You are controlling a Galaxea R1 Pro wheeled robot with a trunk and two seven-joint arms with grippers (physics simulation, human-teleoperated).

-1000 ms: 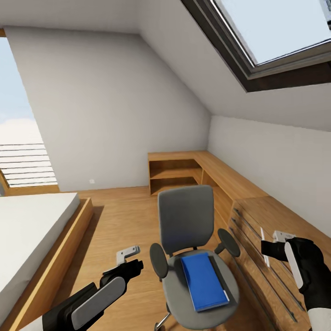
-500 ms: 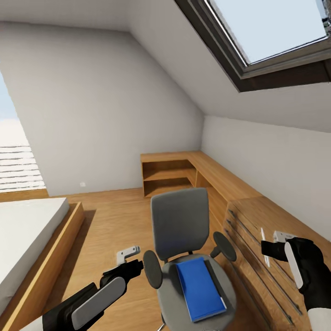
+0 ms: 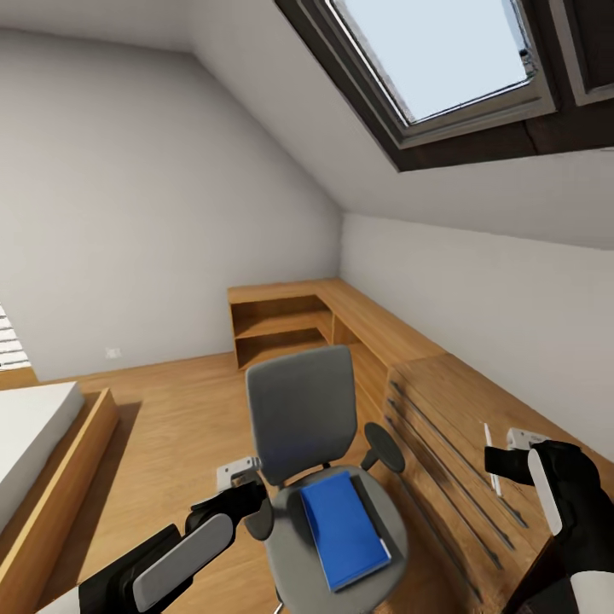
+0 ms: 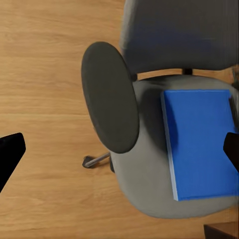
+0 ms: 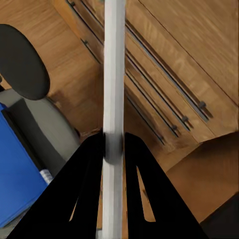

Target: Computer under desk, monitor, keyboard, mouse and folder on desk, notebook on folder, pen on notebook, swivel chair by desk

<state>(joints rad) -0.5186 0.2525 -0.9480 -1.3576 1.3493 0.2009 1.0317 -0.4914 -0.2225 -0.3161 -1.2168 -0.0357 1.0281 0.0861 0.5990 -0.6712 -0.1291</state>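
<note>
On the chair (image 3: pixel 328 477) seat, the folder (image 3: pixel 343 530) lies flat, long axis toward the backrest. Right gripper (image 5: pixel 113 144) pinches the upright pen (image 3: pixel 489 459); left gripper (image 3: pixel 241 477) jaws spread, empty.

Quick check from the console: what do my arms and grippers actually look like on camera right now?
Both arms are glossy black with pale grey-white panels along the forearm. The left gripper is black with a small white bracket at its tip; the right gripper is black too, with a white bracket beside it. In the right wrist view the fingers are flat black tapered blades. No cables or markings visible.
</note>
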